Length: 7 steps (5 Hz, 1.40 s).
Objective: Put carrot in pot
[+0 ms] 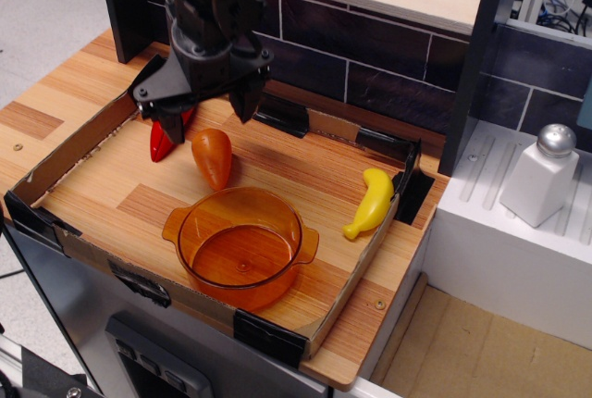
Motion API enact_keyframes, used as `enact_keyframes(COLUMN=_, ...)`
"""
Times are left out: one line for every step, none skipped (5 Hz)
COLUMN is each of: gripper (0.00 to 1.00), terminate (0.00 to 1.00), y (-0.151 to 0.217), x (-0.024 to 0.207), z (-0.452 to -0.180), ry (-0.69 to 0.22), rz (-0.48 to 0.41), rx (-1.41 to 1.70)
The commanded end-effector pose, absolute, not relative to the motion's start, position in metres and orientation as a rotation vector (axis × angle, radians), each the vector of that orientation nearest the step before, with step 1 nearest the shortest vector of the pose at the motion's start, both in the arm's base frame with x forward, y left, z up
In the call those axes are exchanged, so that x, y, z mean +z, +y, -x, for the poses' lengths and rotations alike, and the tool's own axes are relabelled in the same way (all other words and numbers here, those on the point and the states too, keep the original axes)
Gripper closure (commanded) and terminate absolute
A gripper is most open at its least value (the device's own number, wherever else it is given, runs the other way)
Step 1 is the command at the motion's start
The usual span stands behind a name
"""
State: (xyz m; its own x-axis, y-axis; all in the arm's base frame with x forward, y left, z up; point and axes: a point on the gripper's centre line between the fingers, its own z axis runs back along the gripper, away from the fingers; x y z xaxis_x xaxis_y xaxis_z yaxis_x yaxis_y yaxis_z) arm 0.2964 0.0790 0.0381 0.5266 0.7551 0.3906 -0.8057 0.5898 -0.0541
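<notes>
Wood-grain counter (55, 93) fills most of the view, with a shallow cardboard tray (361, 268) laid across it and a dark tiled wall (370, 55) behind.

Nearest the camera, at the tray's front edge, sits the pot (242, 246); through its amber wall and open mouth nothing shows inside, so the task's end is not reached. Off to the right, just beside the tray's right wall, lies a yellow banana (370, 202), which has no part in this.

Just behind the pot and a little to its left lies the carrot (213, 157), flat on the tray floor with its narrow end pointing toward the pot, near the rim but not touching it. Nothing grips it. Beside it on the left, partly hidden, a red pepper (163, 139) pokes out from under the arm.

Farther back and above, the gripper (199, 102) hangs with its two dark fingers (245, 100) spread wide, holding nothing. It stands above and slightly behind the carrot's broad end, clear of it, the gap between the fingers roughly over the carrot and pepper.

By my reading this is the approach: grasp, lift, carry and release are all left to do. The descent should settle on the carrot, not the pepper beside it
</notes>
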Motion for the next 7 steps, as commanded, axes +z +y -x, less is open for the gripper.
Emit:
enact_keyframes(gripper=0.0, terminate=0.0, y=0.08, x=0.028, z=-0.294, ry=-0.378, rz=-0.18, rx=0.939)
enact_keyframes(gripper=0.0, terminate=0.0, y=0.082, x=0.017, z=-0.296, ry=-0.376, rz=-0.202, rx=0.933)
enact_keyframes(gripper=0.0, terminate=0.0, y=0.082, x=0.014, z=-0.299, ry=-0.387, rz=-0.206, rx=0.934)
enact_keyframes(gripper=1.0, terminate=0.0, y=0.081, x=0.015, z=-0.299, ry=-0.391, rz=-0.193, rx=0.936)
enact_keyframes(gripper=1.0, terminate=0.0, y=0.078, x=0.024, z=-0.302, ry=-0.389, rz=-0.181, rx=0.924)
enact_keyframes(gripper=1.0, terminate=0.0, y=0.072, x=0.038, z=-0.306, ry=-0.406, rz=-0.17, rx=0.916)
enact_keyframes(gripper=1.0, terminate=0.0, y=0.059, x=0.08, z=-0.303, ry=-0.428, rz=-0.106, rx=0.924)
